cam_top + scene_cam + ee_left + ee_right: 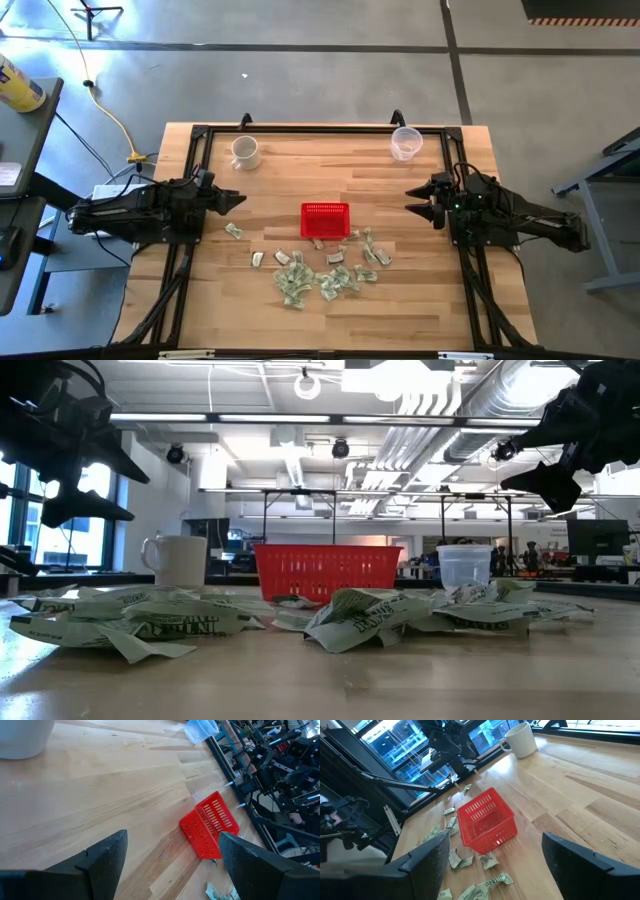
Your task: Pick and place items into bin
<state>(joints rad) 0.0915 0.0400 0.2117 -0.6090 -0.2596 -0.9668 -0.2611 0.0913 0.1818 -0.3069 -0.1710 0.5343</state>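
Meanwhile, the left gripper (238, 200) and right gripper (412, 200) both hover with fingers spread and empty, the red basket (325, 220) lying between them; the wrapper pieces (318, 272) lie scattered just in front of it, outside.

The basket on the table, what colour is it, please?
Bright red basket, clearest in the right wrist view.

Table (330, 160) smooth pale wood; basket (325, 221) red plastic mesh; items (310, 275) crinkled paper; mug (245, 151) glossy white.
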